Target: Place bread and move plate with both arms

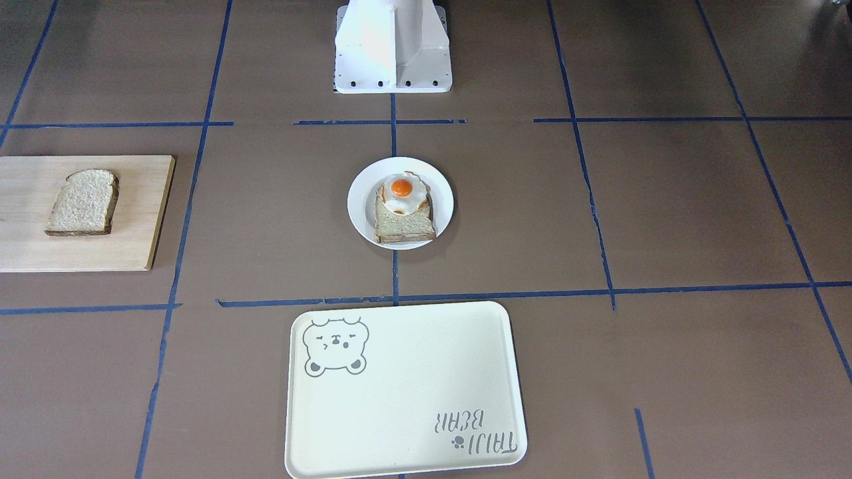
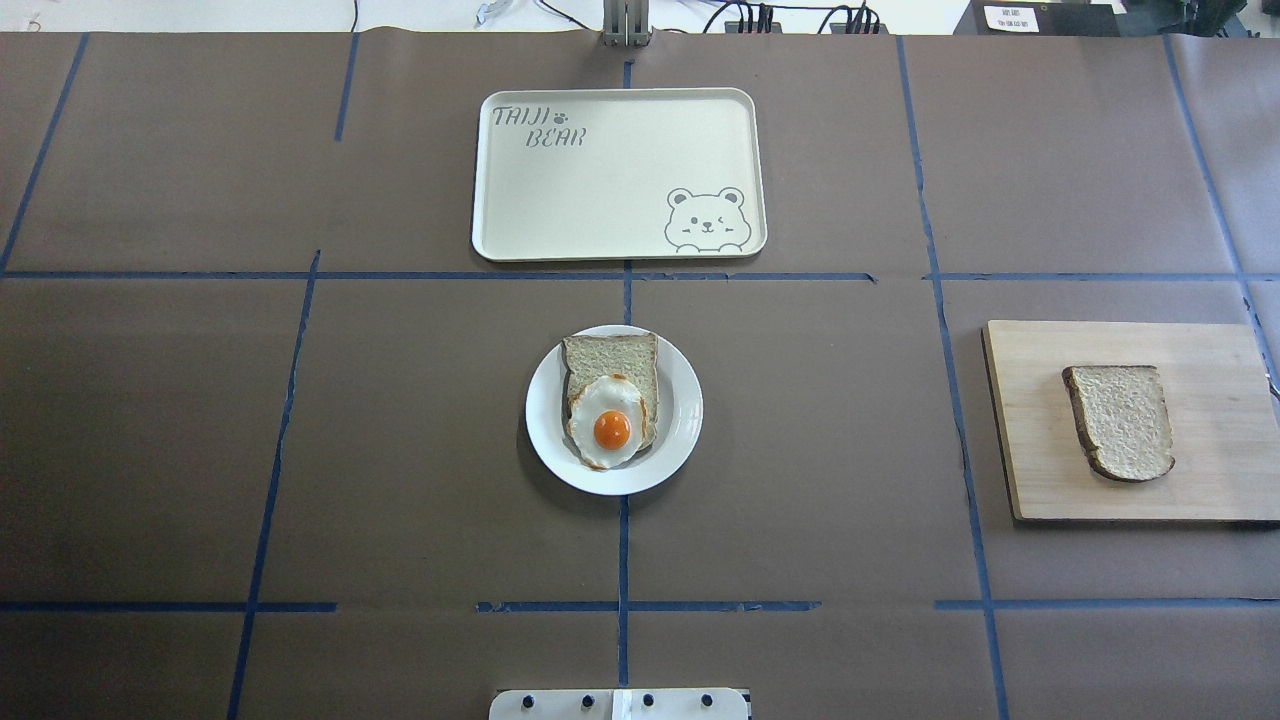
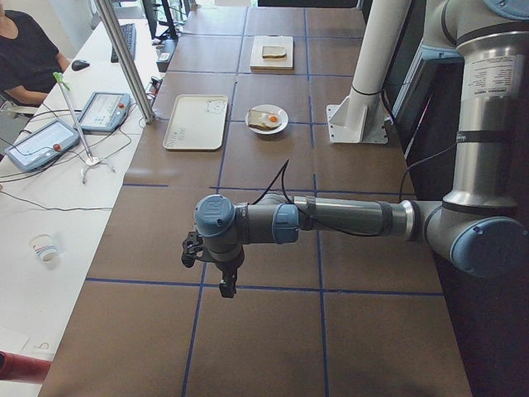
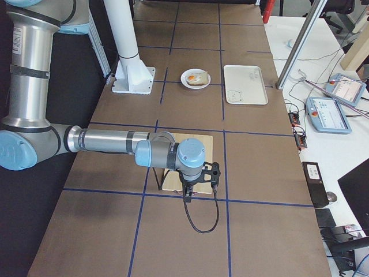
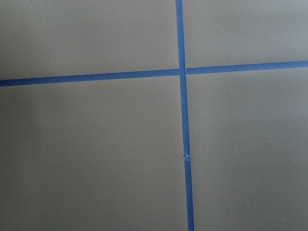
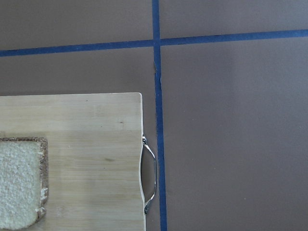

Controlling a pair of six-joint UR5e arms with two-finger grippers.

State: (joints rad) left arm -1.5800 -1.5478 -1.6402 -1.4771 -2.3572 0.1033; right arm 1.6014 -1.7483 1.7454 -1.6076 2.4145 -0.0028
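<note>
My left gripper hangs above bare brown table at my left end, well apart from everything. Its camera sees only crossing blue tape, and I cannot tell whether it is spread or closed. My right gripper hangs over the outer edge of the wooden board; its state I cannot tell either. The bread lies flat on that board. The plate sits mid-table carrying toast and a fried egg, with the tray beyond it.

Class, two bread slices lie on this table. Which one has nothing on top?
The dark-crusted bread on the wooden board is bare; the paler toast slice sits on the white plate under a fried egg.
</note>
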